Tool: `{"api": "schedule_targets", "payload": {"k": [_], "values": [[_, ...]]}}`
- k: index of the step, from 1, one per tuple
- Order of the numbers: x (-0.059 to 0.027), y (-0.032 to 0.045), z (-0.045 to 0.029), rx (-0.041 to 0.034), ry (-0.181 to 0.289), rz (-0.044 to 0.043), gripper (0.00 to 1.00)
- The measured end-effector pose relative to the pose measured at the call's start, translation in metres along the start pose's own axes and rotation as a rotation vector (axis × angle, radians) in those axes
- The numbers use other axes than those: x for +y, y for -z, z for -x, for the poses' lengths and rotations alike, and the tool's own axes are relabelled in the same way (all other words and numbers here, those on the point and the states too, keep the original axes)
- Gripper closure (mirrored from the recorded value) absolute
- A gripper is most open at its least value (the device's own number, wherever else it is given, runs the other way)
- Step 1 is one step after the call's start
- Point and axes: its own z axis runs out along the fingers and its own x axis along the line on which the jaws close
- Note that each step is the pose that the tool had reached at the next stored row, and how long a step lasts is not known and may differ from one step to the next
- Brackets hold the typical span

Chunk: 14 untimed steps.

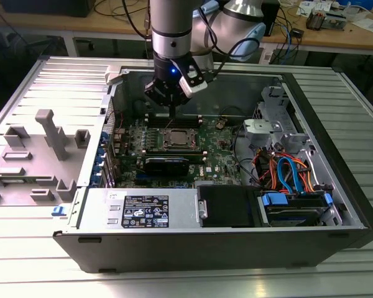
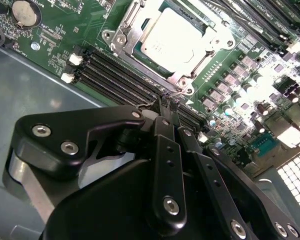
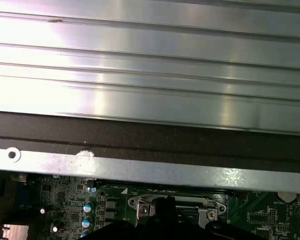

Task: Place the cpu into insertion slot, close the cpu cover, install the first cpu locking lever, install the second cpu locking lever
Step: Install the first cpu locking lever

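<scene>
Gripper (image 2: 169,104), fingers pinched together and empty, hovers beside the seated cpu (image 2: 173,38): a light, rigid, fragile chip, best held by its edges.

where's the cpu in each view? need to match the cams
Exterior view: the cpu sits in the insertion slot at the motherboard's centre, just below the gripper.
Second wrist view: the cpu lies framed by the cpu cover, beyond the gripper.
First wrist view: the chip's top isn't in it.
Shared landmark: the cpu cover's silver frame, by the fingertips in both wrist views.
</scene>
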Motion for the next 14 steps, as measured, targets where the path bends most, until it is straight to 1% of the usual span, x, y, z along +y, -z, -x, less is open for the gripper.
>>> {"api": "schedule_targets", "payload": {"k": [4, 8, 14], "values": [[-0.0005, -0.003, 0.0043, -0.0001, -0.005, -0.0002, 0.89], [-0.001, -0.0053, 0.0091, -0.0011, -0.028, -0.001, 0.89], [-0.0014, -0.0085, 0.0127, -0.002, -0.05, -0.0016, 0.89]]}}
